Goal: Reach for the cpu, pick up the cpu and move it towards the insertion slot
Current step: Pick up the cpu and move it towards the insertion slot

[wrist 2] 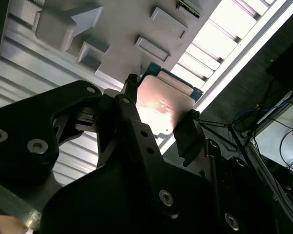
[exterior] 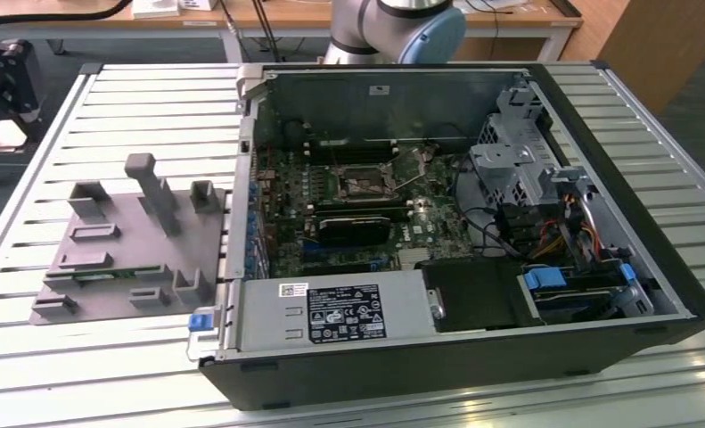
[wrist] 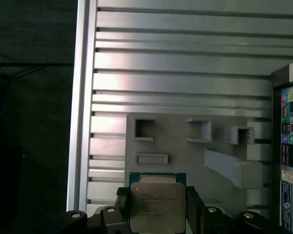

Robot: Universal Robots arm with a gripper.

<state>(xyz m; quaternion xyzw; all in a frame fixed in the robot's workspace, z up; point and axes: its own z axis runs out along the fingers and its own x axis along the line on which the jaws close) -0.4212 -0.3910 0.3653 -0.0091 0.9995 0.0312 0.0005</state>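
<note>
- Black gripper [wrist: 157, 207] is clamped on the cpu [wrist: 156, 195], one finger [wrist: 123, 209] pressed against each of two opposite edges.
- In both wrist views the chip's pale metal top faces the camera, with its thin green rim showing at the far edge; the second wrist view shows the cpu [wrist 2: 158, 105] bridging the two pads.
- Beyond the chip lies the grey fixture [wrist: 185, 156] with its raised blocks, resting on the slatted table [wrist: 176, 63].
- In the exterior view the fixture [exterior: 127, 241] sits just beside the open computer case [exterior: 637, 294], on its exterior view's left.
- Inside the case, the insertion slot [exterior: 361, 183] sits on the motherboard, well apart from the fixture.
</note>
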